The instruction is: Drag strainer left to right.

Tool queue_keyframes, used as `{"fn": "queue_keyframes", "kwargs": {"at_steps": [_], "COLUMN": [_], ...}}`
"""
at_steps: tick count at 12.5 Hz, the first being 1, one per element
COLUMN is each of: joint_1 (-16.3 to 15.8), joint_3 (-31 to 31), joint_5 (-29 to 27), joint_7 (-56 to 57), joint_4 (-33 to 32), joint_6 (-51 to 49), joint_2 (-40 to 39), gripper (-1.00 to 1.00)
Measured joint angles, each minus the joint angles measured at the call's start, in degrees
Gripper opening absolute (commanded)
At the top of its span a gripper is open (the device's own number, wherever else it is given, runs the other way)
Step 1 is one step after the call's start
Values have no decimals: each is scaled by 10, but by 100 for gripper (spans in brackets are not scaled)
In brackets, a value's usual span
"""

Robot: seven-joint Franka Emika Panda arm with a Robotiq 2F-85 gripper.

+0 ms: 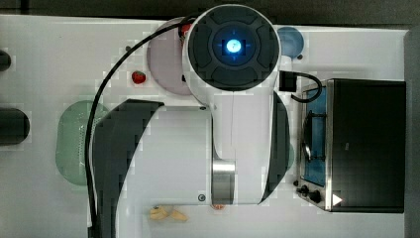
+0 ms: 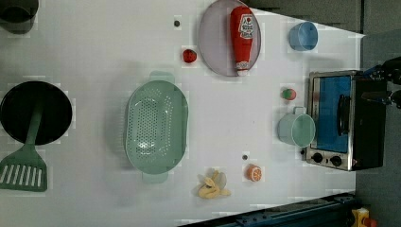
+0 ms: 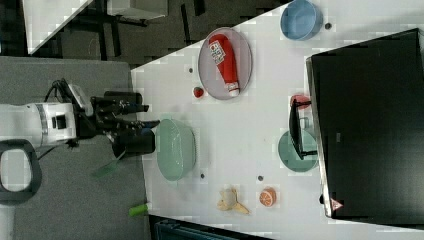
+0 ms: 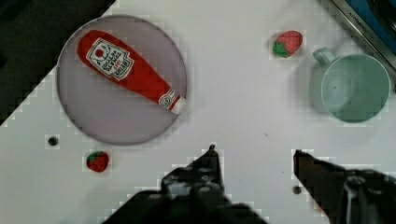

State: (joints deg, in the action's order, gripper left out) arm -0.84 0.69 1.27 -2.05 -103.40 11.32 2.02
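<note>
The strainer (image 2: 156, 126), a pale mint-green oblong colander with many small holes, stands upright on the white table (image 2: 94, 47). It lies toward the left view's left. The top view has the strainer (image 1: 73, 144) at its left edge, partly behind my arm and a black cable. In the right view the strainer (image 3: 175, 149) sits at the table's left edge. My gripper (image 4: 254, 154) is open with nothing between its fingers, high above the table over the stretch between the plate and the mug. In the right view the gripper (image 3: 145, 116) hangs to the left of the strainer, apart from it.
A grey-lilac plate (image 2: 215, 52) carries a red ketchup bottle (image 2: 242, 38). A green mug (image 2: 297, 128) stands by the toaster oven (image 2: 340, 120). A blue bowl (image 2: 302, 36), two strawberries (image 2: 189, 56), an orange slice (image 2: 254, 172) and yellow pieces (image 2: 211, 185) dot the table. A black pan (image 2: 33, 112) holds a green spatula.
</note>
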Motion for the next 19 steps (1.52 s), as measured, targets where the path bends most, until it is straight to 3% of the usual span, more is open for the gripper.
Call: {"fn": "queue_keyframes", "kwargs": {"at_steps": [2,4,7,9,13,19], "joint_1": [-4,6,13,10,6,-19], "joint_3": [20,35,16,-9,-109,-280], "joint_5": [11,4,10,0,3,-9], "joint_7": [0,-2,-7,-9,-83,-353], "joint_4": [-116,-175,-144,-111,-125,-172], "joint_6": [-100,-111,-94,-58,-25,96], "joint_2": [120,224,302,287,190,-12], "gripper": [67,100,100,100,100,100]}}
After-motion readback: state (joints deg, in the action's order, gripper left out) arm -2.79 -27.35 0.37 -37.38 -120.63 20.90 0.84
